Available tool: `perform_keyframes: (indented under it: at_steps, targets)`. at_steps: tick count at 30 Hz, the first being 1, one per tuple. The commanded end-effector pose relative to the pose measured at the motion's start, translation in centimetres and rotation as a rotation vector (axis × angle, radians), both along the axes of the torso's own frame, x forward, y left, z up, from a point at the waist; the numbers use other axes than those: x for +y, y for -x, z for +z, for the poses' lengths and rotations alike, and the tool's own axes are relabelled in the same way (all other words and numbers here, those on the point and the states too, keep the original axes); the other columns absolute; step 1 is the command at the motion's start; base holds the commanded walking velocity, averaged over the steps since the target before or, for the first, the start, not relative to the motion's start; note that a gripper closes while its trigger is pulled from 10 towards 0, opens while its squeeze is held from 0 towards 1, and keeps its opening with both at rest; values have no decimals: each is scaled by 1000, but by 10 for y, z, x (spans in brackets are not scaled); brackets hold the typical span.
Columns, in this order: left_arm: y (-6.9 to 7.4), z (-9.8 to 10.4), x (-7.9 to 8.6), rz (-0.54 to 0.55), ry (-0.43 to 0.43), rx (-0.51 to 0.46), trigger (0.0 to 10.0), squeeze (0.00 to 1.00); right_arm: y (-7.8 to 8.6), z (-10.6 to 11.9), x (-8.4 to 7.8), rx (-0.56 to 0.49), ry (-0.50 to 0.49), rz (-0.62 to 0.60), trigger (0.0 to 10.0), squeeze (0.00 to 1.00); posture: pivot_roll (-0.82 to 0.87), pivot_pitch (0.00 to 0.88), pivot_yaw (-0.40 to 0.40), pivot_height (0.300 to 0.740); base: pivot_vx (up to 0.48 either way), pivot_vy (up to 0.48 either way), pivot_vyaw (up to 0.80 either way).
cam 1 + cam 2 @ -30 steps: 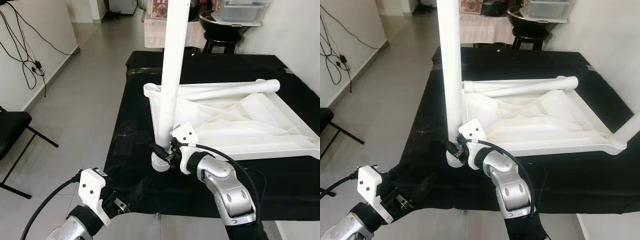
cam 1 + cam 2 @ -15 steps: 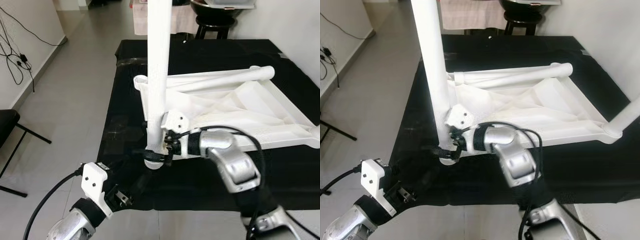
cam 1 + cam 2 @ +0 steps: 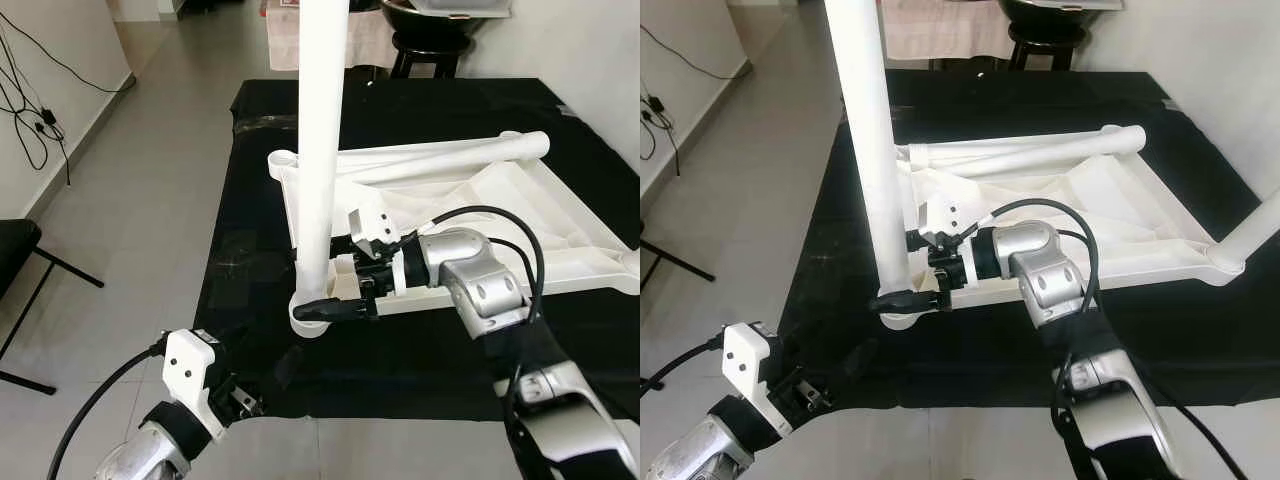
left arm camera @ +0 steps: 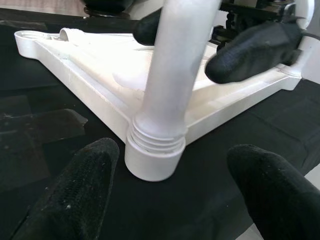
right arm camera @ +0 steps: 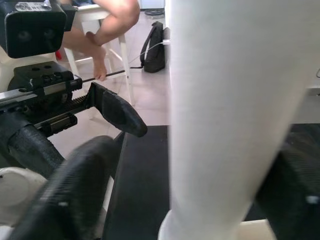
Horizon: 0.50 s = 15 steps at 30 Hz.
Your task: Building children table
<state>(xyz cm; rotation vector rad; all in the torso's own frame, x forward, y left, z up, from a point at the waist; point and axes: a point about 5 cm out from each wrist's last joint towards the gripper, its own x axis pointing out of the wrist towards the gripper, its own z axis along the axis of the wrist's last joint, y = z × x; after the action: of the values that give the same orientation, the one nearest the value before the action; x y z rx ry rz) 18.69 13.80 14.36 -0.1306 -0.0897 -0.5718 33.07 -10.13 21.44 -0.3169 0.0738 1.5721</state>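
The table leg (image 3: 322, 150) stands upright in the corner of the upside-down table top (image 3: 520, 240), mid-frame. The right gripper (image 3: 340, 290) sits open around its base, not squeezing. The left gripper (image 4: 175, 200) waits open, low down; next, the leg likely needs twisting tight.

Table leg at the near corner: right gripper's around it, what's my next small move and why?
Probably close the right gripper on the upright table leg and twist it further into the corner socket. Its fingers straddle the leg's base with gaps showing, and thread rings are still exposed above the socket. The left gripper hangs open short of it.
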Motion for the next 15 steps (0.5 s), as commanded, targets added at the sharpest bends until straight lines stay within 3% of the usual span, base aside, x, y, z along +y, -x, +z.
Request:
perform_keyframes:
  at_steps: [1,10,15]
  targets:
    - [3,0,-1,-8,-7,12,10000,0,6,-10,7,35,9,100,0,0,-72,136,-41,740,0,0,0]
    - [3,1,-2,-1,-2,11,10000,0,5,-16,0,43,12,104,0,0,-76,146,-43,740,0,0,0]
    - [2,2,-2,-4,-2,9,10000,0,13,-21,-7,-3,-12,-34,0,0,-77,154,-54,740,0,0,0]
